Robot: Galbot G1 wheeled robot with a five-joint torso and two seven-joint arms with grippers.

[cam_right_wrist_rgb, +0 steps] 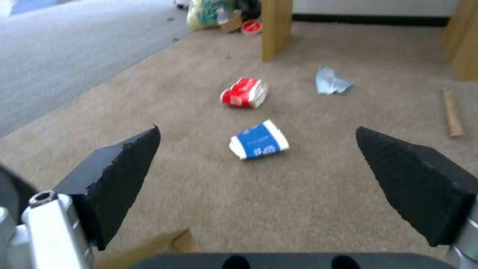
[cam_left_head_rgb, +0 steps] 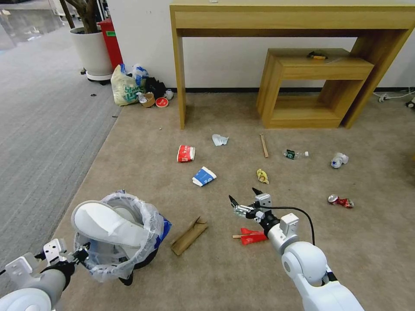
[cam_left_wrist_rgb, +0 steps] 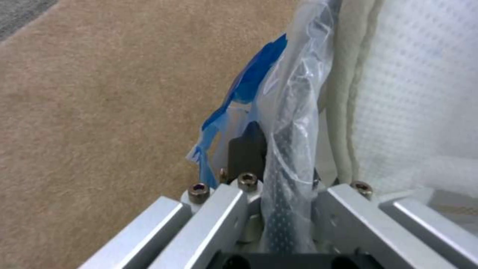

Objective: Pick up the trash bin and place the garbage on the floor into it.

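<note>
Black, spread jaws of the right gripper point(cam_left_head_rgb: 245, 198) hovered at lower centre, facing the blue-white cup point(cam_left_head_rgb: 203, 176) lying just up-left on the beige floor point(cam_left_head_rgb: 276, 276). The left gripper point(cam_left_head_rgb: 80, 255) clamped the trash bin point(cam_left_head_rgb: 149, 259) rim at lower left.

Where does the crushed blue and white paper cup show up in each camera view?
Head view: crushed blue and white paper cup on the beige carpet, mid-picture.
Left wrist view: not seen there.
Right wrist view: cup between the open right gripper fingers, farther off.
Shared landmark: crushed red paper cup just beyond.
</note>
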